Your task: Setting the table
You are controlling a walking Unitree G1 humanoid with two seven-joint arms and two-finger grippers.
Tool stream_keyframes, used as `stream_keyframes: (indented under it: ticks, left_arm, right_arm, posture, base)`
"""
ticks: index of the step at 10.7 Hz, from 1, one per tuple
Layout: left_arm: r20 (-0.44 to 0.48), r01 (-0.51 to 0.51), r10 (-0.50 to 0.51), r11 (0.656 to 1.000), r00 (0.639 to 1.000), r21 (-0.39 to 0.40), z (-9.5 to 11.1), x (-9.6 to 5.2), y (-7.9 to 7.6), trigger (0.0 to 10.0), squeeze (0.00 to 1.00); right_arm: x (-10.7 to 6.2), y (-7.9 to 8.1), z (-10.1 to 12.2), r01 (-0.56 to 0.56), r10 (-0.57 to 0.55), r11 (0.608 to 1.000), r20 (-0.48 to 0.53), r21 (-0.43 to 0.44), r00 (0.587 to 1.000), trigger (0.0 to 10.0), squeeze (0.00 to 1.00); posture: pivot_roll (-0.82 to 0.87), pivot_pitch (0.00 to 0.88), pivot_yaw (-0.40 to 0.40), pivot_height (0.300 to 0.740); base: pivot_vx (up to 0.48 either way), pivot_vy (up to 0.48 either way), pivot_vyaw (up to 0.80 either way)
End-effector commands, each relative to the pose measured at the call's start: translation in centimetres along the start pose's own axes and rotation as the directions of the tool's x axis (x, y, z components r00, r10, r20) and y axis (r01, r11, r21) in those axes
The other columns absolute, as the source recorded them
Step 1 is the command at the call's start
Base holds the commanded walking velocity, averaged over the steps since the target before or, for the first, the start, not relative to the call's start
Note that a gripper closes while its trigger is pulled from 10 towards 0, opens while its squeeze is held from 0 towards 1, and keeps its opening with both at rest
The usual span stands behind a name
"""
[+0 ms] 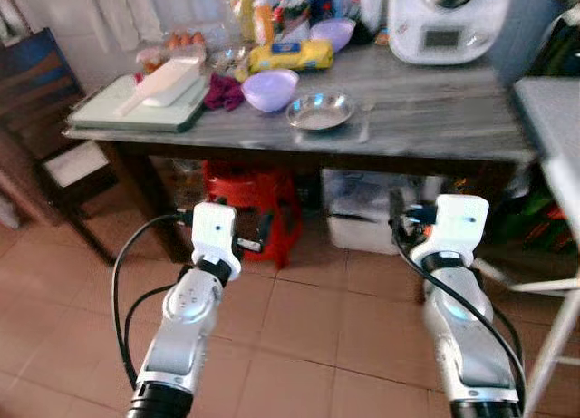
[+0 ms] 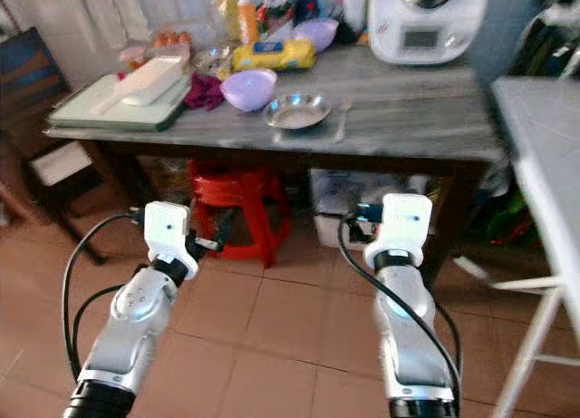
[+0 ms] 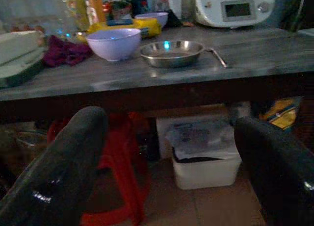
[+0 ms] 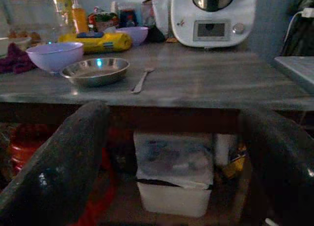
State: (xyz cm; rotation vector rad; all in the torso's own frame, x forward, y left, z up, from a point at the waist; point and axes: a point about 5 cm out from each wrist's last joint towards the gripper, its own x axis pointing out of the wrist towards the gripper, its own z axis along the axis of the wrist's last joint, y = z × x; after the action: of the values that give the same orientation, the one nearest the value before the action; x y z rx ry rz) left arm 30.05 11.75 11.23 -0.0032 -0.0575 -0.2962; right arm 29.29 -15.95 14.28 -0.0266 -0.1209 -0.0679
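Before a grey stone-topped surface (image 1: 435, 119) in a tiled kitchen, the robot stands with both arms raised short of its front edge. The left gripper (image 3: 171, 162) and right gripper (image 4: 176, 157) hold their jaws released, spread wide and grasping nothing. Near the front of the surface sits a steel dish (image 1: 319, 111), with a lilac bowl (image 1: 269, 89) just beside it on the left and a spoon (image 4: 141, 80) lying just beside it on the right. Behind them lie a yellow packet (image 1: 290, 54), a second lilac bowl (image 1: 332, 32) and a white kitchen machine (image 1: 446, 21) — its top cut off by the frame. At the left end rests a pale green tray (image 1: 136, 105) carrying a white scoop-shaped item (image 1: 168, 81), with a crumpled purple cloth (image 1: 222, 92) touching the first bowl. Under the surface stand a red plastic stool (image 1: 258, 200) and a white lidded bin (image 4: 174, 174) on terracotta floor tiles (image 1: 308, 336). Bottles and jars at the back are blurred — their labels cannot be read. A white table corner (image 2: 539, 128) enters at the right.
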Motion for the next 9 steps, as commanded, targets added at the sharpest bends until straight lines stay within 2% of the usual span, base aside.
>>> stream_keyframes:
  ticks: [1, 3, 6, 9]
  left_arm:
    - [0.004, -0.007, 0.007, 1.0, 1.0, 0.005, 0.18, -0.12, 0.35, 10.0, 0.0]
    - [0.0, -0.008, 0.008, 1.0, 1.0, 0.007, 0.14, -0.19, 0.45, 10.0, 0.0]
    - [0.0, -0.002, 0.002, 1.0, 1.0, 0.004, 0.17, -0.23, 0.49, 10.0, 0.0]
    - [0.013, 0.006, -0.006, 1.0, 1.0, 0.0, 0.76, -0.01, 0.22, 10.0, 0.0]
  right_arm:
    - [-0.02, 0.64, 0.1, -0.023, 0.023, 1.0, 0.0, 0.008, 1.0, 10.0, 0.0]
    - [0.03, 0.71, 0.04, -0.019, 0.02, 1.0, -0.003, 0.019, 1.0, 10.0, 0.0]
    - [0.04, 0.69, -0.14, -0.009, 0.01, 0.999, -0.015, 0.032, 1.0, 10.0, 0.0]
    - [0.08, 0.55, 0.2, -0.007, 0.007, 1.0, 0.003, 0.027, 1.0, 10.0, 0.0]
  posture:
    - [-0.19, 0.053, 0.109, 0.74]
    - [-0.19, 0.055, 0.113, 0.74]
    - [-0.19, 0.056, 0.115, 0.74]
    - [-0.19, 0.058, 0.116, 0.74]
  base:
    - [0.0, -0.48, 0.0]
    - [0.0, -0.48, 0.0]
    - [0.0, -0.48, -0.52]
    - [0.0, -0.48, 0.0]
